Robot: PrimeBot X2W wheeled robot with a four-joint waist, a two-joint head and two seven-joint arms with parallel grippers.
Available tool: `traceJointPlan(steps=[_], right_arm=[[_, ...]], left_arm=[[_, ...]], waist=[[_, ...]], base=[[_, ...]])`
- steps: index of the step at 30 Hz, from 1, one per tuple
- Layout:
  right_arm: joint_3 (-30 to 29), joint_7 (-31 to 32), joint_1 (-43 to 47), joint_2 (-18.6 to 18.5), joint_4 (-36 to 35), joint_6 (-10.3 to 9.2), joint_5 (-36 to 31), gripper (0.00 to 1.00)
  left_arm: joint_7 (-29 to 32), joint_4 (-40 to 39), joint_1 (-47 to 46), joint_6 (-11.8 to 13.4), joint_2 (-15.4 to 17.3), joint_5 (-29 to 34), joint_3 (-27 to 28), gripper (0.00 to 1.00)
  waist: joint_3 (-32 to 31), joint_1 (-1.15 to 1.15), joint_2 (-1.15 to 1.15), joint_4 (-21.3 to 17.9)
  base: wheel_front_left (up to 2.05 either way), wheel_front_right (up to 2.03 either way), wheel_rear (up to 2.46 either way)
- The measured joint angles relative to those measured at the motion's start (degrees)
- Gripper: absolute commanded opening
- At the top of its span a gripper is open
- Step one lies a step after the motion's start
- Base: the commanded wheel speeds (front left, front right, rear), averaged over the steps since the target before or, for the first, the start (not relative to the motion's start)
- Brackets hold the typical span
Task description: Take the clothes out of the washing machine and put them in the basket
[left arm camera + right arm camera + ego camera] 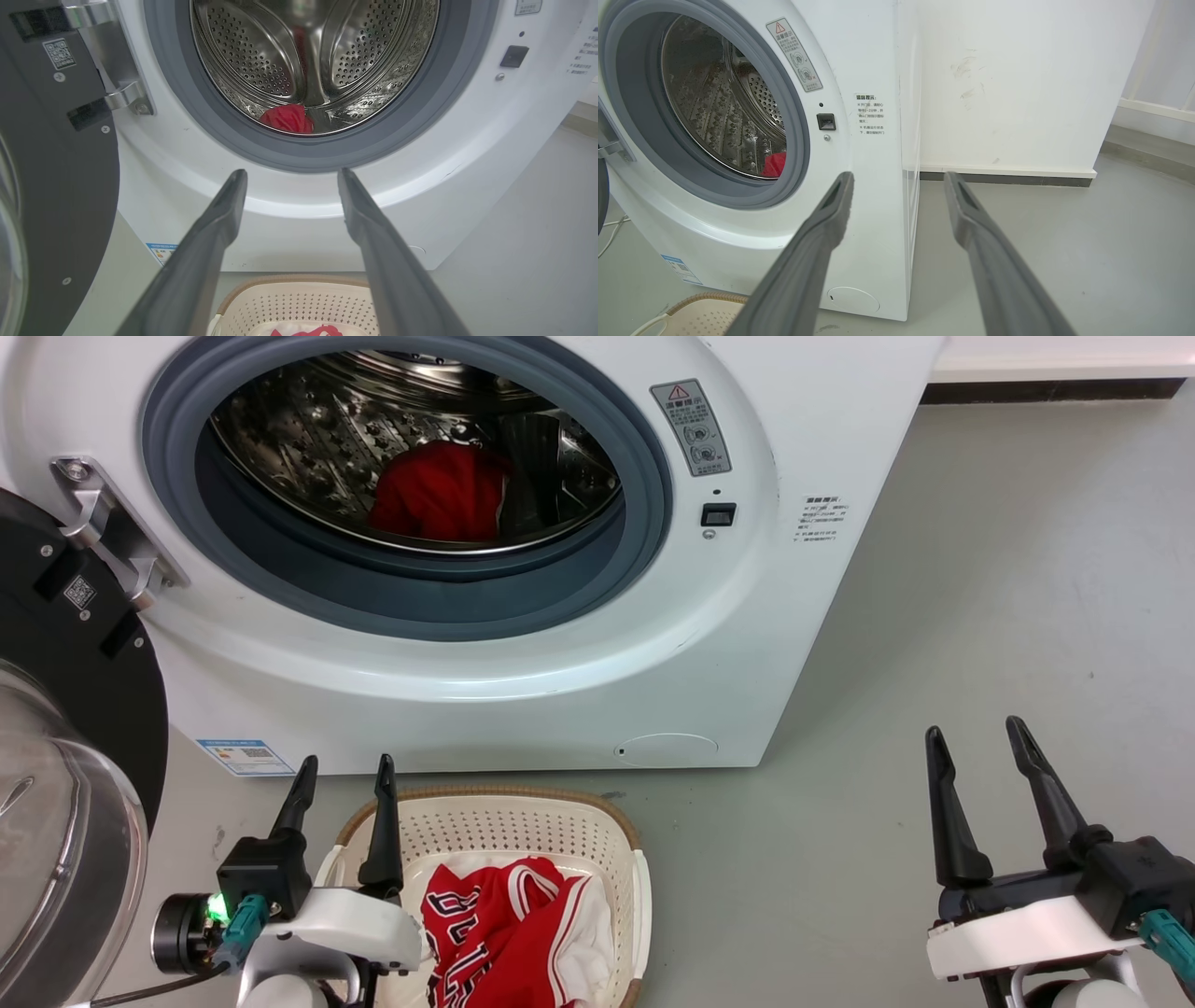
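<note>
jersey [504, 933] lies in the basket [597, 831] while a second red garment [439, 490] sits deep in the drum [308, 420] of the washing machine [560, 691]. left gripper [346, 761] and right gripper [974, 728] hang wide open, empty. next move likely calls for a long reach inside.

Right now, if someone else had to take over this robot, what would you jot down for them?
Left gripper: open, empty, by the basket's left edge.
Right gripper: open, empty, over the floor to the right.
Done: one red jersey lies in the basket, which sits in front of the washing machine.
Left: a second red garment sits in the drum; it has to go into the basket too.
</note>
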Motion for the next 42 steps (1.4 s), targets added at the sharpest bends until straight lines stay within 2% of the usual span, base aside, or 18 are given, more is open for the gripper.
traceJointPlan(steps=[5,11,14,30,34,42], right_arm=[[0.37,0.0,-0.13,0.01,-0.22,0.0,0.07,1.0],[0.87,0.0,-2.16,0.01,-0.93,0.0,0.41,1.0],[1.15,0.0,-3.37,-0.01,-1.27,0.0,0.51,1.0],[2.66,0.0,-11.79,-0.01,-3.64,0.0,4.0,1.0],[2.97,0.0,-13.24,-0.03,-4.26,0.0,5.14,1.0],[3.35,0.0,-15.57,-0.03,-5.71,0.0,7.49,1.0]], left_arm=[[0.0,0.77,-2.17,-2.04,-0.77,2.13,1.65,1.0],[-0.01,4.88,-11.39,-3.99,-0.74,3.31,2.88,1.0],[-0.01,9.53,-17.57,-4.7,-0.18,3.75,2.99,1.0],[9.04,34.76,-56.16,-7.51,8.2,7.33,0.44,1.0],[12.26,38.99,-63.11,-7.48,9.49,8.36,-0.36,1.0],[20.69,45.69,-78.94,-9.04,15.18,10.57,-2.82,1.0]], waist=[[0.91,0.01,0.0,-0.41],[3.77,0.01,0.0,-1.29],[5.83,0.01,0.0,-2.01],[21.1,0.02,0.0,-8.25],[25.17,0.02,0.0,-9.98],[32.28,0.02,0.0,-13.28]], base=[[0.0,0.0,0.0],[0.0,0.0,0.0],[0.0,0.0,0.0],[0.0,0.0,0.0],[0.0,0.0,0.0],[0.0,0.0,0.0]])
